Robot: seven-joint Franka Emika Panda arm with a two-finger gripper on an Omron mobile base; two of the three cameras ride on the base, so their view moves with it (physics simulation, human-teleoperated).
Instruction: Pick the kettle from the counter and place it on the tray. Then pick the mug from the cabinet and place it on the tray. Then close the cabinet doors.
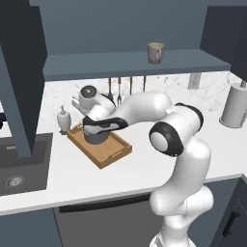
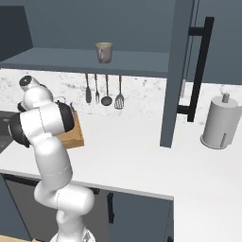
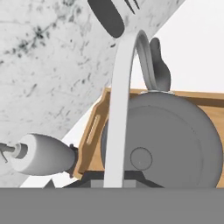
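Kettle point(image 3: 175, 144): sits inside the tray, seen from above in the hand view, lid knob near the middle, spout pointing toward the far wall; in the left base view its dark body shows just under the hand.
Kettle handle point(image 3: 120, 109): thin pale arch rising from the body's rim by the spout straight toward the hand camera, running down to the bottom of that view.
Gripper point(image 1: 96, 126): directly over the kettle at the tray; the fingertips are hidden, so I cannot tell whether the jaws pinch the handle or stand apart from it.
Tray point(image 1: 116, 153): light-brown wood, set at an angle on the counter, left of centre in the left base view, near the sink.
Counter point(image 1: 144, 164): white worktop carrying the tray.
Mug point(image 1: 155, 52): upright on the cabinet shelf, well above and to the right of the tray.
Cabinet doors point(image 2: 177, 71): swung open; one stands edge-on in the right base view with its black bar handle facing right.
Soap dispenser point(image 1: 63, 119): small white bottle just beside the tray's far-left corner.
Pale cylinder point(image 1: 235, 107): stands at the far right of the counter.
Utensils point(image 2: 104, 92): hang on the wall under the shelf.
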